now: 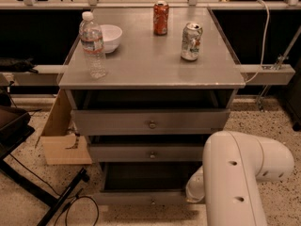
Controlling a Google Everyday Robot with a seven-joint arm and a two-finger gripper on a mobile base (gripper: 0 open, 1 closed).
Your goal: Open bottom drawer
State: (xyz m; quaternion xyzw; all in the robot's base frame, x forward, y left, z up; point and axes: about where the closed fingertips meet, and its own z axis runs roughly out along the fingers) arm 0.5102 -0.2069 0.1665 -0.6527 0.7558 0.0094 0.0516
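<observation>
Shows bottom drawer [136,198] pulled out; finds gripper [194,192] low at its right end, behind 1 white arm [235,173]; cannot tell its grip state.

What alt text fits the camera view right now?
The bottom drawer of a grey cabinet stands pulled out, dark inside showing; the robot's white arm covers its right end and hides the gripper. On top stand a water bottle, a white bowl, a red can and a silver can.
</observation>
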